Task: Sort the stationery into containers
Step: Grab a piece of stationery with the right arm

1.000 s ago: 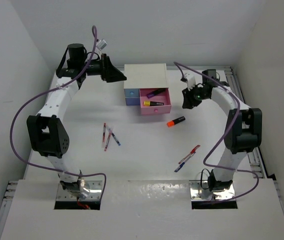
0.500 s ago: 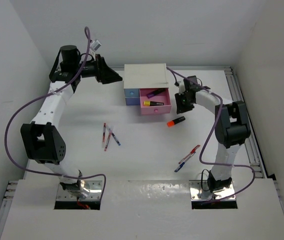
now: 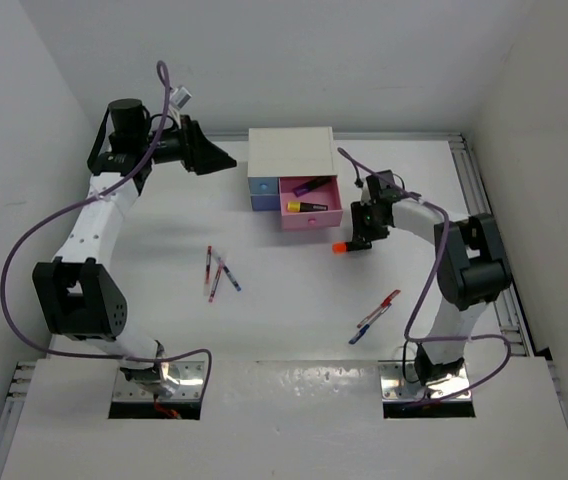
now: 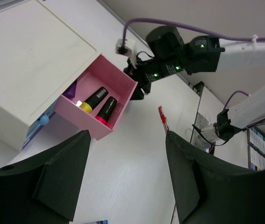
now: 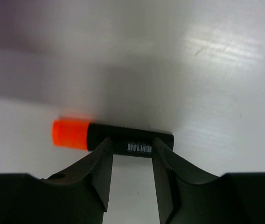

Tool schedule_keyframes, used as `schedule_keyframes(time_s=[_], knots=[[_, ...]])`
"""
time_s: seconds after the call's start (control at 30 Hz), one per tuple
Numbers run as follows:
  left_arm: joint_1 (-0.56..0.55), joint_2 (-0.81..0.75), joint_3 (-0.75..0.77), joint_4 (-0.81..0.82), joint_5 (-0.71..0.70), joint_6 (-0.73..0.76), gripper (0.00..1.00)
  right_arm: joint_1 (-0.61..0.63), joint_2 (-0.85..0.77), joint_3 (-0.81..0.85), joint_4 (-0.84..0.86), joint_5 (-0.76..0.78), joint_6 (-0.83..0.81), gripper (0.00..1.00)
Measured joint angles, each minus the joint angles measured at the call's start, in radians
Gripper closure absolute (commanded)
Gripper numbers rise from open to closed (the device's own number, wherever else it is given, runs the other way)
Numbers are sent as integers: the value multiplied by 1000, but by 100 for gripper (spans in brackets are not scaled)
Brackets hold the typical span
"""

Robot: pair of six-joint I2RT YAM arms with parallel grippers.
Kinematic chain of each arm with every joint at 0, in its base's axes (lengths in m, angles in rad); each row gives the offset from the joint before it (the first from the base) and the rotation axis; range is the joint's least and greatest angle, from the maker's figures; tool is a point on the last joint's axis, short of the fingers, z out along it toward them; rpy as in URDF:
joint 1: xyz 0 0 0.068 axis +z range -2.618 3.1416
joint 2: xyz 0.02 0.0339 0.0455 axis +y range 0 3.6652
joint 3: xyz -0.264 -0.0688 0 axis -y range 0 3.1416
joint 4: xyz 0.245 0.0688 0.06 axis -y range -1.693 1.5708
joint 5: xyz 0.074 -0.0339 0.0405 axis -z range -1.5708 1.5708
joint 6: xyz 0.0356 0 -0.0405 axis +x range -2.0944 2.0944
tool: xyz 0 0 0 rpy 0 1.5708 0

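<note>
Just right of the open pink drawer [image 3: 311, 208], a little nearer, the orange highlighter [image 5: 111, 139] lies flat on the table [image 3: 284, 335]. The right gripper [image 5: 131, 144] hangs directly over its black barrel with jaws parted and nothing between them. The main risk, as I judge it, is alignment. In the wrist view the two fingers [image 5: 100, 163] stand left and right along the barrel's length rather than across it. Closing from here would likely pinch air or scrape over the top, and the round body could roll or skid away, perhaps against the drawer front. Pressing lower with the tips above the barrel could jam it into the table; whether they touch it already I cannot tell. A turn of the wrist seems called for before closing. Lifted by one end, the highlighter might tilt and catch the drawer's wall going in, where a purple highlighter [image 3: 311, 185] and a yellow highlighter [image 4: 91, 100] lie. The left gripper [image 3: 214, 157] is spread wide and empty, in the air left of the white cabinet [image 3: 289, 150], well apart from all this. Red and blue pens [image 3: 376, 313] lie nearer on the right, and a second cluster of pens [image 3: 216, 272] lies to the left.
</note>
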Motion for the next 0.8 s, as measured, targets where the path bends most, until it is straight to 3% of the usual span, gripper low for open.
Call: schedule_keyframes(time_s=[0.1,0.3,0.43,0.57,0.67,0.8], knots=[[22,-24,-21,-2,0,0,29,13,-82,-108,27,-10,12,67],[40,-44,-34,-2,1,-1,29,60,-195,-246,42,-34,40,67],[41,-59,-48,-3,4,0,29,94,-319,-381,26,-46,37,61],[41,-77,-67,-1,5,0,29,123,-522,-542,6,-42,10,49],[42,-88,-87,9,5,-4,29,138,-645,-592,30,-26,-38,48],[42,-91,-101,23,3,-19,29,148,-640,-569,87,5,-122,48]])
